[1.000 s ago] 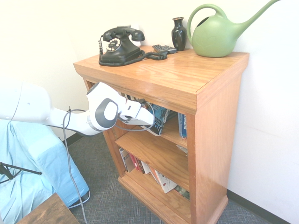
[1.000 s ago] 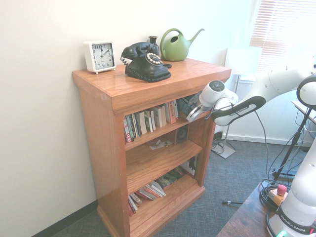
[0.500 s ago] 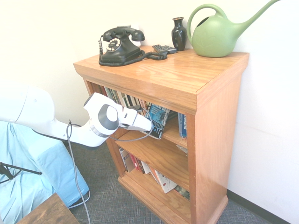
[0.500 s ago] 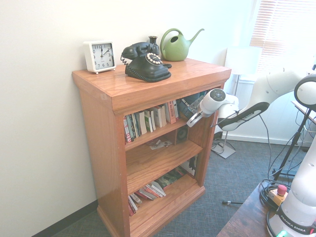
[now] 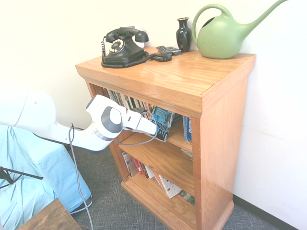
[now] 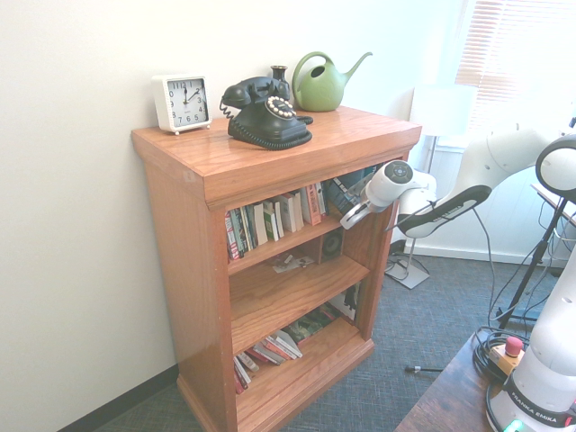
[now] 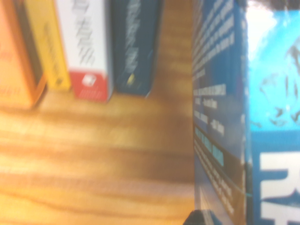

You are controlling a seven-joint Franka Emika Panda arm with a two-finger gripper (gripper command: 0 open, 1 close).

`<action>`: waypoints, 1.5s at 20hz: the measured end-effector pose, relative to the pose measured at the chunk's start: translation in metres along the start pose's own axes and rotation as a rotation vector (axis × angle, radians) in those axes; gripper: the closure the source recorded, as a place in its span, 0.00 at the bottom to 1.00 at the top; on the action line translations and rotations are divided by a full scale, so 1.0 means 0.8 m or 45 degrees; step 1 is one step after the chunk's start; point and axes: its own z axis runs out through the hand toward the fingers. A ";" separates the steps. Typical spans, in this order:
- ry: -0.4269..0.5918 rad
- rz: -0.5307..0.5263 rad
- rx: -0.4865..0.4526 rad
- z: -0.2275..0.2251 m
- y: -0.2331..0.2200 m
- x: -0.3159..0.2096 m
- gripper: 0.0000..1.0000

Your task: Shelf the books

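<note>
- First exterior view: gripper [image 5: 154, 129] clamped on the blue paperback [image 5: 163, 123], held at the mouth of the bookcase's top shelf [image 5: 178, 138].
- Tilted, partly inside, just beside the standing row [image 6: 274, 217]; a gap between them in the wrist view.
- Outstanding: full insertion, uprighting, release.

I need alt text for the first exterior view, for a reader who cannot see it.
A white robot arm holds a blue-teal paperback in its shut pincer at the top shelf of a wooden bookcase, beside a row of standing books. On top stand a black telephone, a dark vase and a green watering can.
</note>
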 end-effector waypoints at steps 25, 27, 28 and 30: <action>0.016 0.009 0.038 -0.009 -0.021 0.004 0.00; 0.012 0.005 0.055 -0.023 -0.025 -0.001 0.00; 0.005 0.003 0.063 -0.033 -0.025 -0.008 0.00; -0.012 0.000 0.071 -0.055 -0.018 -0.023 0.00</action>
